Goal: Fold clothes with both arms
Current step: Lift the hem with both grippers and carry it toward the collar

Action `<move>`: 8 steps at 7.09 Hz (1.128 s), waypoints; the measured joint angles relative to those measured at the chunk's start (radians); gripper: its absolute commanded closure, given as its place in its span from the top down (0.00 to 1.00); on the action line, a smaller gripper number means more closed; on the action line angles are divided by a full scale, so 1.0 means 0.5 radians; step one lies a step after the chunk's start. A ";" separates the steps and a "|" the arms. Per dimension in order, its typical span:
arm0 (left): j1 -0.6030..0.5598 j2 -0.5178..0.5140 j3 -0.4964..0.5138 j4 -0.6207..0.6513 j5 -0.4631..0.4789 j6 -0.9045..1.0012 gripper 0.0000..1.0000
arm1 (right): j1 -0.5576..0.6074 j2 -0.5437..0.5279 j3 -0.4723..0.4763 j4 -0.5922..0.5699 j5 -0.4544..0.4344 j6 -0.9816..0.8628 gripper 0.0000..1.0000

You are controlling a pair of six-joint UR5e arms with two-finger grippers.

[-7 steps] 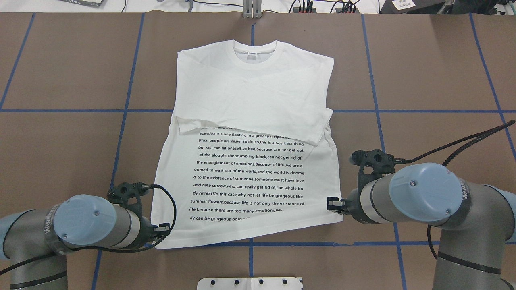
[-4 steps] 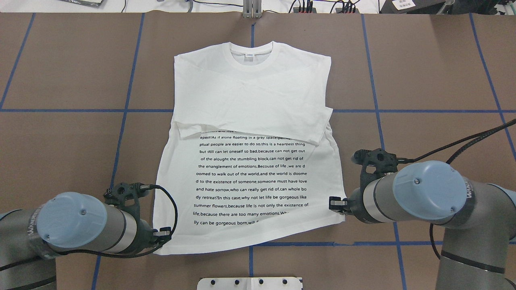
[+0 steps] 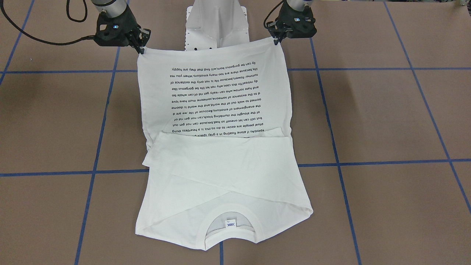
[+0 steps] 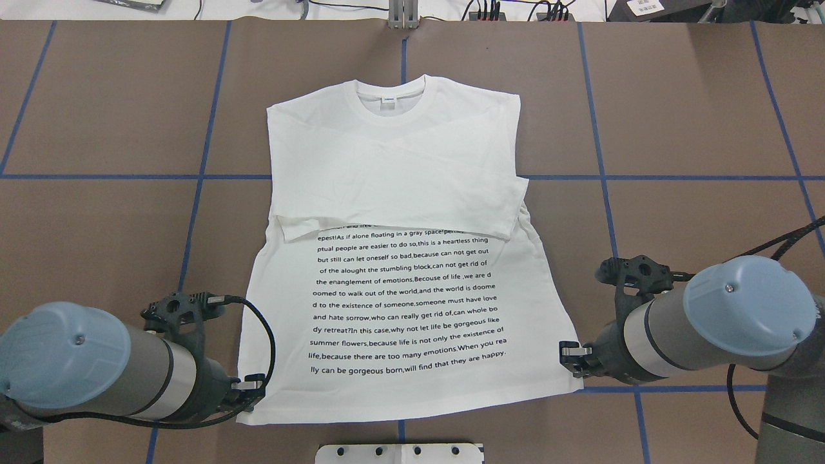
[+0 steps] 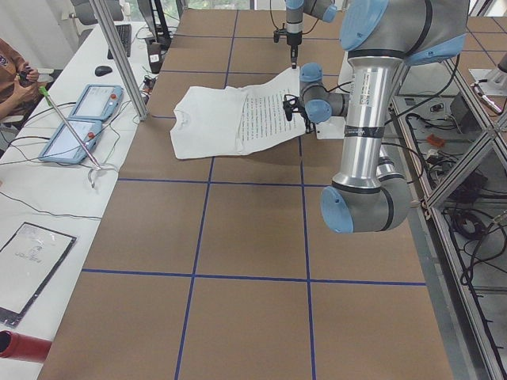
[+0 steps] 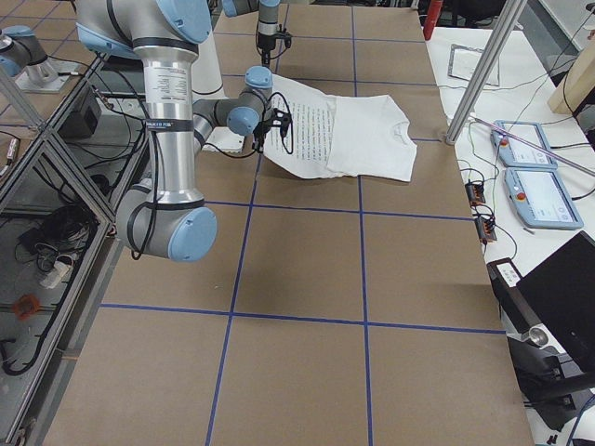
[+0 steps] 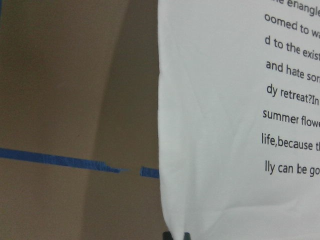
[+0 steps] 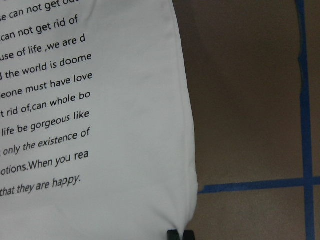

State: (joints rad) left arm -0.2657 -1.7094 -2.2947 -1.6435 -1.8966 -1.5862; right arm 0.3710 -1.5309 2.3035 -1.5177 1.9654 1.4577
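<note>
The white T-shirt [image 4: 399, 154] bears black lines ending "will find that they are happy."

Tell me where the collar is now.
In the overhead view the collar lies at the shirt's far end, by the central tape line, opposite the hem corners held by the left hand and right hand.

Brown table [image 4: 97, 96], blue tape grid [image 4: 129, 176]; white T-shirt [image 4: 399, 154] upon it

T-shirt [image 4: 399, 270] mid-frame on bench [image 4: 97, 103], collar [image 4: 390, 109] toward top, left hand [image 4: 253, 388] at its lower-left corner, right hand [image 4: 568, 354] at lower-right corner
</note>
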 measured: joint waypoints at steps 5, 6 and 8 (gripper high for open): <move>-0.013 -0.002 -0.127 0.022 -0.105 -0.003 0.00 | 0.108 -0.071 0.136 0.016 0.291 -0.015 0.00; -0.039 -0.015 -0.128 0.049 -0.131 0.005 0.00 | 0.185 -0.017 0.120 0.018 0.295 -0.019 0.00; -0.253 -0.174 -0.099 0.260 -0.186 0.148 0.00 | 0.413 0.124 0.035 0.019 0.322 -0.070 0.00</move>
State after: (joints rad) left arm -0.3920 -1.7965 -2.3443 -1.5137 -1.9894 -1.5123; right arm 0.5776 -1.4689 2.3210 -1.5080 2.1265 1.4227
